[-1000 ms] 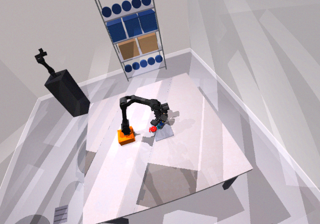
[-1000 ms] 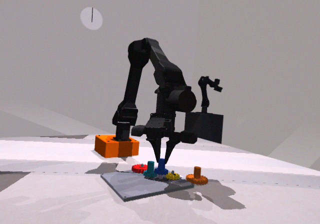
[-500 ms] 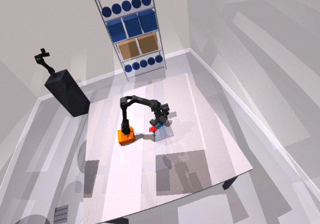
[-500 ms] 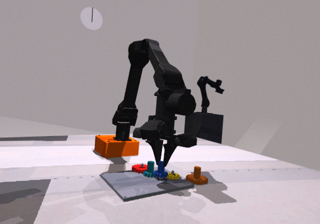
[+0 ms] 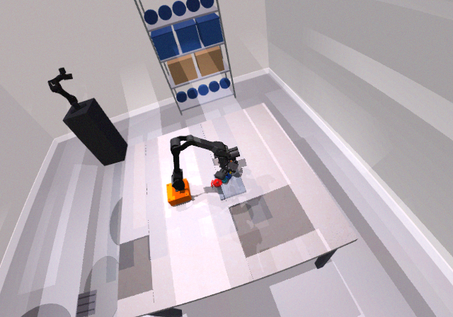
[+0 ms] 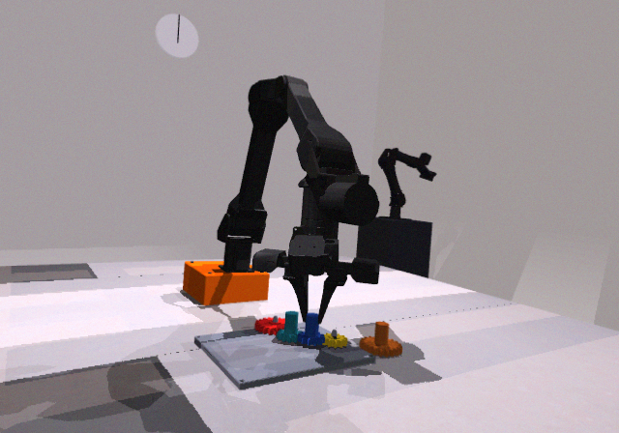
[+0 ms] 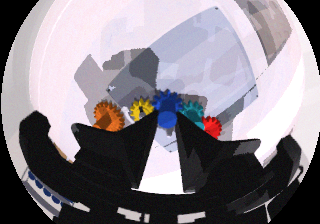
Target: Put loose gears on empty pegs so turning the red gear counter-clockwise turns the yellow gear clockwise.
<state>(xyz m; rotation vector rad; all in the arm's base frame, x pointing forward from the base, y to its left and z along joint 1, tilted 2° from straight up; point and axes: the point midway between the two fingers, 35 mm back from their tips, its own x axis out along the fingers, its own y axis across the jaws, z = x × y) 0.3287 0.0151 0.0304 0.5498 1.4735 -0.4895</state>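
My gripper [image 6: 312,320] [image 7: 167,118] is shut on the upright handle of the blue gear [image 6: 311,338] [image 7: 167,101]. The blue gear is upright, low over the grey board [image 6: 259,357] [image 7: 215,49] [image 5: 234,189], between the teal gear [image 6: 288,334] [image 7: 192,111] and the yellow gear [image 6: 335,340] [image 7: 136,111]. It looks about level with both; whether it sits fully flat is unclear. The teal gear stands upright beside the red gear [image 6: 267,325] [image 7: 212,128] [image 5: 216,182]. The orange gear [image 6: 381,346] [image 7: 108,115] stands on the table beyond the yellow gear. The arrows cannot be made out.
The arm's orange base [image 5: 178,195] [image 6: 234,289] stands behind the board on the red gear's side. A second arm stands on a black pedestal [image 5: 95,131] [image 6: 395,244] farther back. A shelf rack [image 5: 197,76] stands by the wall. Shadows cross the board and table.
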